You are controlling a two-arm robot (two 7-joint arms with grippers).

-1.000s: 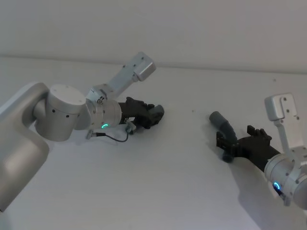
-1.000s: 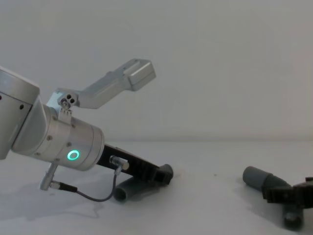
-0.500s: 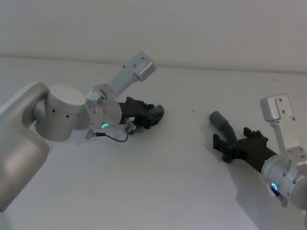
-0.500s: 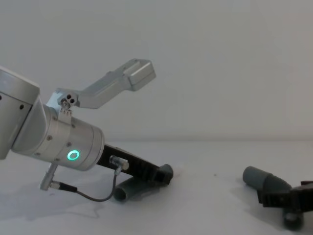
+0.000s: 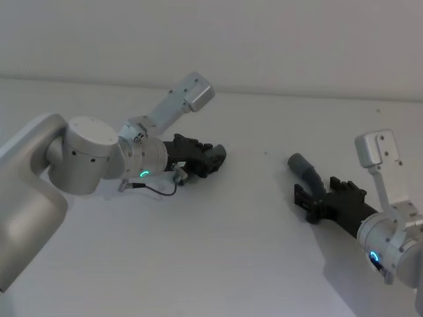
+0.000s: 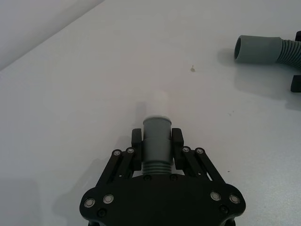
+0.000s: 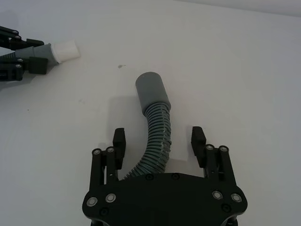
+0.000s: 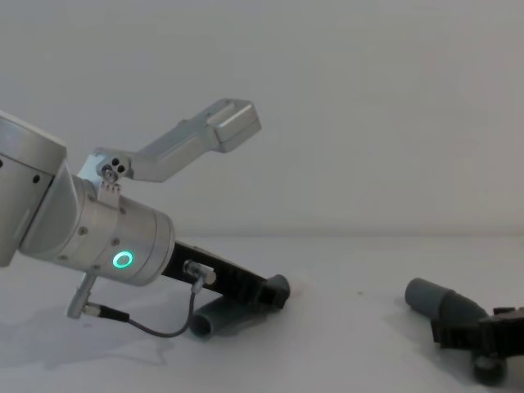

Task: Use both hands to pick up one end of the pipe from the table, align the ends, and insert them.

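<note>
R claw point(image 7: 160, 137) spread around the socket hose point(image 7: 156, 117) lying on the table point(image 7: 244, 66), L claw point(image 6: 156, 141) pinching the white-tip hose point(image 6: 155, 125) well apart: if I close on those soft ribs it could kink or twist, & the two won't line up.

On the table point(image 5: 251, 224), the left hose point(image 6: 156, 125) sits clamped in the left gripper point(image 6: 157, 137), its tip pointing toward the right hose point(image 7: 151, 94), which lies well apart, between the spread fingers of the right gripper point(image 7: 159, 139).
</note>
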